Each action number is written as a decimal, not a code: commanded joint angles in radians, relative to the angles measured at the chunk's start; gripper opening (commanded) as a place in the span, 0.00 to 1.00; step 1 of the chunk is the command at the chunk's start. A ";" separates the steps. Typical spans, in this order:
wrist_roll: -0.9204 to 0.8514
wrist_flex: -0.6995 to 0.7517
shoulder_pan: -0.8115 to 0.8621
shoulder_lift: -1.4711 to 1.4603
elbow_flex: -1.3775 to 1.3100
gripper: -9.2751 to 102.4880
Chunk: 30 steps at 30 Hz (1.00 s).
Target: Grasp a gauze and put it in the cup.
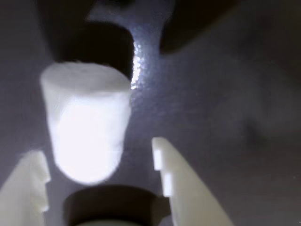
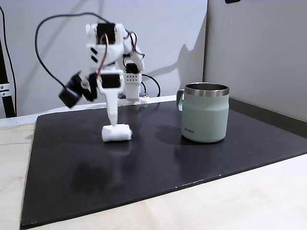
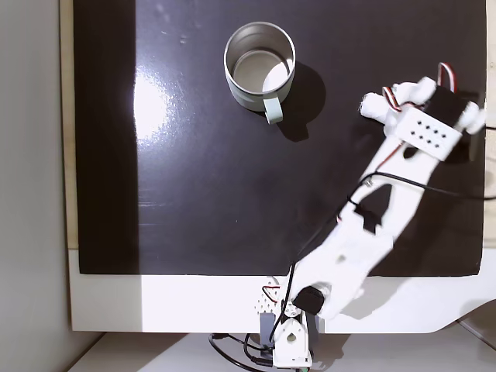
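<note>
Gauze (image 2: 116, 133) lies ungrasped on the dark mat (image 2: 144, 167) of the worktop, framed between the spread fingers (image 1: 188, 188) of the gripper (image 1: 101, 165) poised over it. Well apart, the cup (image 2: 204, 113) is seen empty; grasp and transfer remain.

Hobby robotics desk, black mat (image 2: 144, 158) on pale wooden tabletop (image 2: 230, 201), plain white partition walls (image 2: 163, 33), loose cables (image 2: 48, 28)

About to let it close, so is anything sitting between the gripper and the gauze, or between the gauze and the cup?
Nothing visible. The open gripper flanks the gauze, and bare mat separates it from the cup.
</note>
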 commanded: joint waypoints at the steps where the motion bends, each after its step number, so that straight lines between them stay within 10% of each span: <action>1: -0.008 0.032 -0.015 -0.072 -0.209 0.31; 30: 0.034 0.037 -0.031 0.054 -0.083 0.08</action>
